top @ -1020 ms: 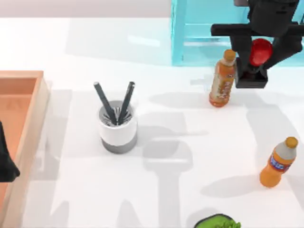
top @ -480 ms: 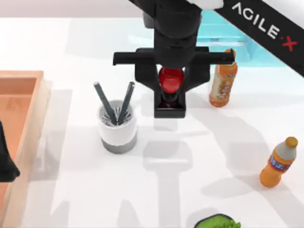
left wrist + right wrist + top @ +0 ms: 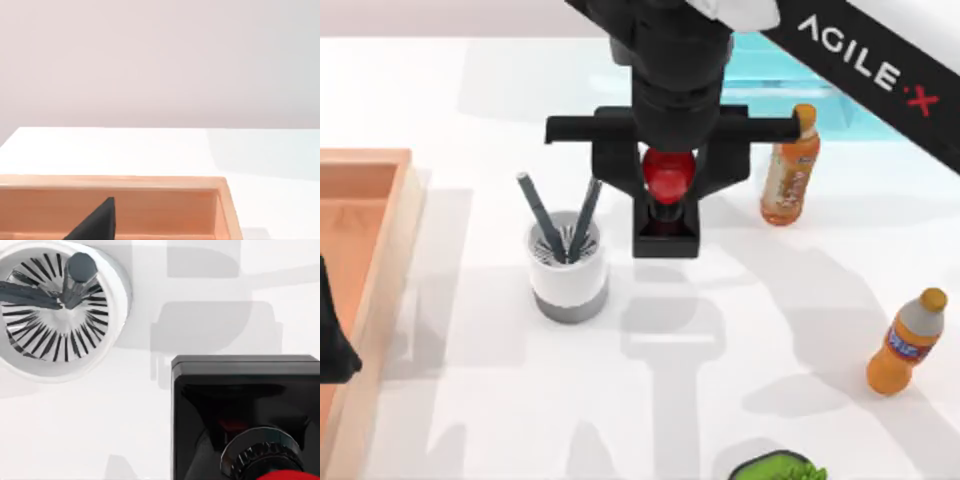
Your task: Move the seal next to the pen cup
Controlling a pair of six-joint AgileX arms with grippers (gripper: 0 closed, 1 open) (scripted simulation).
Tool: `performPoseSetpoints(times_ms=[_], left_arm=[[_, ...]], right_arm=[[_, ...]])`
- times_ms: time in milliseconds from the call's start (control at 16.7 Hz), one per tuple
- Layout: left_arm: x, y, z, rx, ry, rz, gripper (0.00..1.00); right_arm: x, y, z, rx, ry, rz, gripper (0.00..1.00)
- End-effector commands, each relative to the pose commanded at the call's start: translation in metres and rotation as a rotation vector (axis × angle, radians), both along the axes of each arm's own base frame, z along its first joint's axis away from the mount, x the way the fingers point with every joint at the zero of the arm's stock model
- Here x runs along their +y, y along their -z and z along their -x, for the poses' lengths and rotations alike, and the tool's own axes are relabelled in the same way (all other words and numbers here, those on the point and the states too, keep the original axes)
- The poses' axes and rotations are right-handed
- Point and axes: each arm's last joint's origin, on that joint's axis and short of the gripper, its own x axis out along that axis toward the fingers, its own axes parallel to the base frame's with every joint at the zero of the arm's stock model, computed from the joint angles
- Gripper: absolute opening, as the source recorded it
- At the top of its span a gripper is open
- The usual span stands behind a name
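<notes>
My right gripper (image 3: 667, 178) is shut on the red knob of the seal (image 3: 667, 205), whose black square base (image 3: 245, 405) hangs above the table just right of the pen cup (image 3: 568, 262). The pen cup is white with a grey bottom band and a slotted insert (image 3: 52, 310), and two dark pens stick out of it. A narrow gap separates seal and cup in the top view. My left gripper (image 3: 335, 345) is parked at the table's left edge over the wooden tray.
A wooden tray (image 3: 365, 200) lies at the left edge. One orange drink bottle (image 3: 790, 170) stands right of the seal, another (image 3: 907, 342) at the right front. A cyan box (image 3: 760, 75) sits at the back, and a green object (image 3: 775, 468) at the front edge.
My right arm carried the seal from the back right, past the orange bottle, leftward to beside the pen cup, then slightly further left and down. The left arm stayed still.
</notes>
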Motion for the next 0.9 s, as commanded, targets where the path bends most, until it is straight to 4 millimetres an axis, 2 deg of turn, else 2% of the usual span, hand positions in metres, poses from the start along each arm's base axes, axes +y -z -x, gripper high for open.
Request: performPoseSetpoints(times_ms=[180, 480, 900], left_arm=[[0.0, 0.0, 0.0, 0.0, 0.0, 0.0, 1.0], [0.0, 0.0, 0.0, 0.0, 0.0, 0.0, 1.0], [0.0, 0.0, 0.0, 0.0, 0.0, 0.0, 1.0]], right_arm=[[0.0008, 0.0113, 0.0, 0.01, -0.002, 0.012, 0.0], [0.0014, 0.0126, 0.0, 0.005, -0.003, 0.008, 0.0], [0.0014, 0.0126, 0.0, 0.005, -0.003, 0.008, 0.53]])
